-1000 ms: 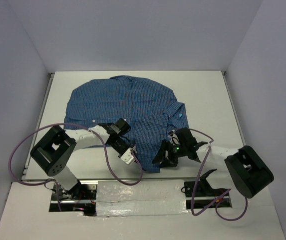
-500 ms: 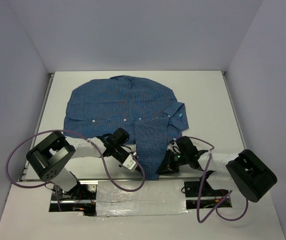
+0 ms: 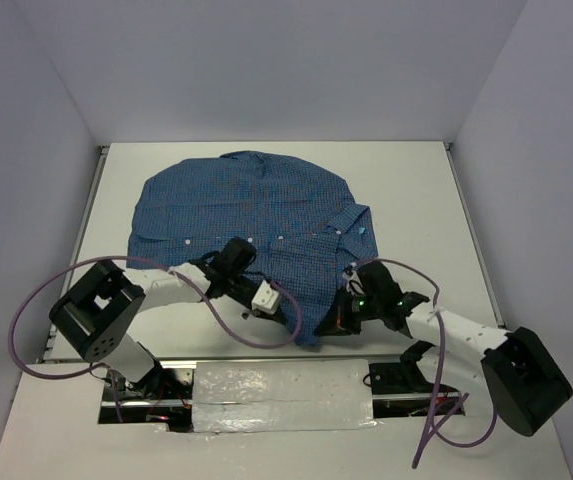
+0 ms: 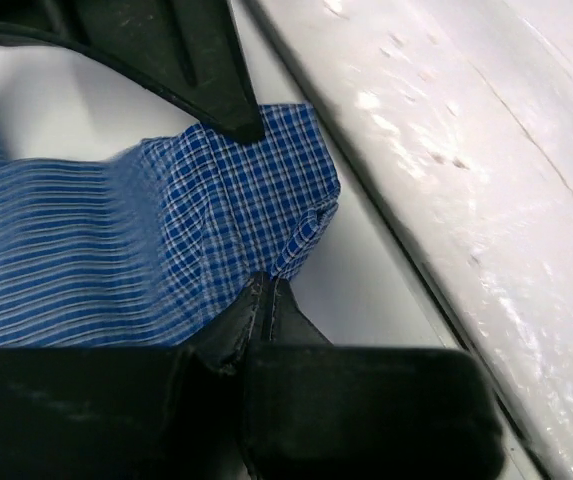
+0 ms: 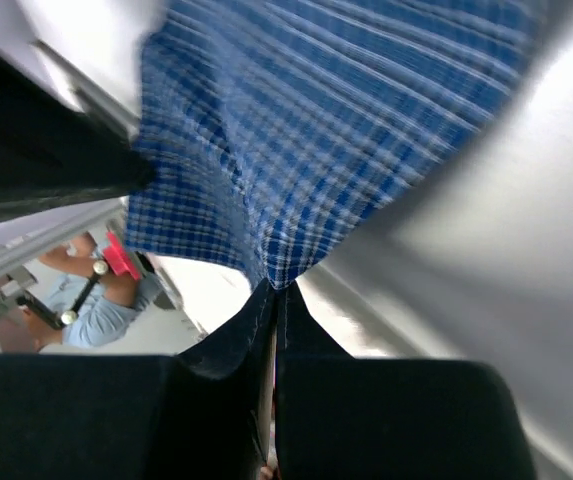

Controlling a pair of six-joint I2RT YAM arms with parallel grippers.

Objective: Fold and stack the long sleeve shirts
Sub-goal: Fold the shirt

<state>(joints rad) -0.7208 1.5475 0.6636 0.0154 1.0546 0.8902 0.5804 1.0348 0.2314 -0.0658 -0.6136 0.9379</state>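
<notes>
Holding the near end of the shirt (image 3: 246,205) is the part that matters most for this fold. The shirt lies spread over the middle and far part of the table (image 3: 416,190), collar to the right, and a narrower strip of it runs down toward the near edge. The left gripper (image 3: 288,312) and the right gripper (image 3: 332,322) sit close together at that strip's end.

In both wrist views the fingers are pressed together on cloth. The left gripper (image 4: 264,285) pinches a corner of the checked fabric (image 4: 116,250), and the right gripper (image 5: 274,290) pinches a fold that fans out from its tips (image 5: 316,130). Each bite looks thin, so a jerk could pull the cloth free.

The fold likely goes best if both arms lift a little, travel together at the same height toward the far side, hold the edge straight between them, and open only once the strip lies flat on the body.
</notes>
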